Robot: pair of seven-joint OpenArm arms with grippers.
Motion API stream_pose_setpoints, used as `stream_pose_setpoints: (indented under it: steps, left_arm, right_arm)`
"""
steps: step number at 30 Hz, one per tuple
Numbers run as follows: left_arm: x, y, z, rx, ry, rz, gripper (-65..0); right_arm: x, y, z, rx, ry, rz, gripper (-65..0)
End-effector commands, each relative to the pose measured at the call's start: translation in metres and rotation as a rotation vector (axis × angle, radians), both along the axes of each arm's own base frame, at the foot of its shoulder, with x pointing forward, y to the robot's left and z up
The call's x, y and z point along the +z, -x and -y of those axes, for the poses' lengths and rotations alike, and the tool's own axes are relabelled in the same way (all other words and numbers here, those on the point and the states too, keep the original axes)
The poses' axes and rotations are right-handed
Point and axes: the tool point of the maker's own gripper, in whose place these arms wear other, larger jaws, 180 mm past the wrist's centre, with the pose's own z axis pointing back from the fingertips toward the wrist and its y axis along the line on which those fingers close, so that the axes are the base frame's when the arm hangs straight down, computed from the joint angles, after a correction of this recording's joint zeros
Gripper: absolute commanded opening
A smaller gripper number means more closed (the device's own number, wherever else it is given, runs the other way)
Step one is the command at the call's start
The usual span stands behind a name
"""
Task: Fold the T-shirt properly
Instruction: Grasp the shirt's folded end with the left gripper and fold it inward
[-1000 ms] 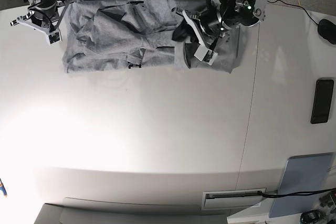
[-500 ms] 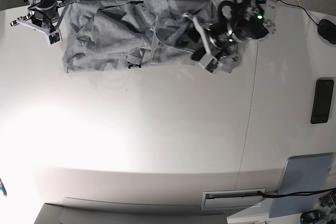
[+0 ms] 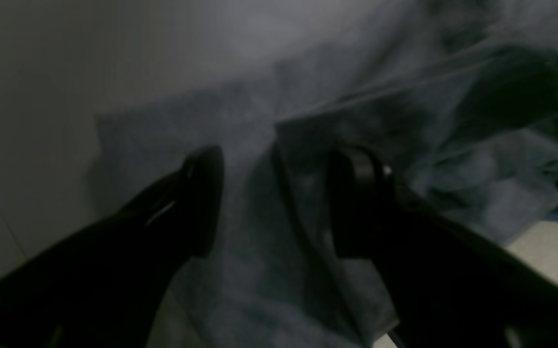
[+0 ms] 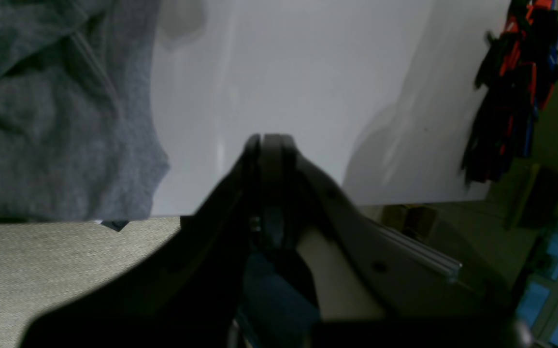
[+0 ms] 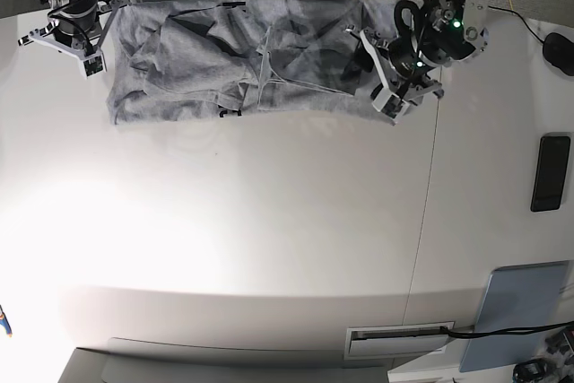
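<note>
No readable text in any of my views. Dark marks on the T-shirt (image 5: 224,65) are too small and creased to make out.

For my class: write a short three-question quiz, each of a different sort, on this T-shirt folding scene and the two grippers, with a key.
1. True or false: the right gripper is clamped on the T-shirt.
2. Multiple choice: the left gripper is A) open over grey cloth, B) shut on a phone, C) out of sight.
3. Fill in: in the base view the T-shirt lies rumpled along the table's ____ edge.

Key:
1. False: its jaws are shut with nothing between them, over bare table beside the cloth.
2. A
3. Far, the edge where the arms stand.
</note>
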Motion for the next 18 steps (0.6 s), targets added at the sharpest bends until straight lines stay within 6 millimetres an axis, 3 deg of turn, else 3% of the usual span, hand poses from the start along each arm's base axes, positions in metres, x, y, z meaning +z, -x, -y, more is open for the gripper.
stream_pose_setpoints:
  steps: [1,5,8,11,14,18]
  left_arm:
    - [0.008,-0.002,0.007,-0.019,0.051,0.021,-29.6]
    - [0.016,0.019,0.035,-0.147,0.202,-0.038,-29.6]
    - [0.038,0.053,0.065,-0.356,0.383,-0.102,-29.6]
    - [0.058,0.076,0.079,-0.490,0.510,-0.150,-29.6]
    - [0.074,0.078,0.085,-0.529,0.592,-0.151,-29.6]
    - [0.083,0.060,0.084,-0.533,0.586,-0.093,-29.6]
  right_arm:
    - [0.009,-0.005,0.003,0.011,0.025,0.027,-65.0]
    - [0.009,-0.005,0.003,0.011,0.025,0.027,-65.0]
    - [0.009,-0.005,0.003,0.011,0.025,0.027,-65.0]
    - [0.009,-0.005,0.003,0.011,0.025,0.027,-65.0]
    - [0.009,-0.005,0.003,0.012,0.025,0.028,-65.0]
    - [0.009,-0.005,0.003,0.011,0.026,0.027,-65.0]
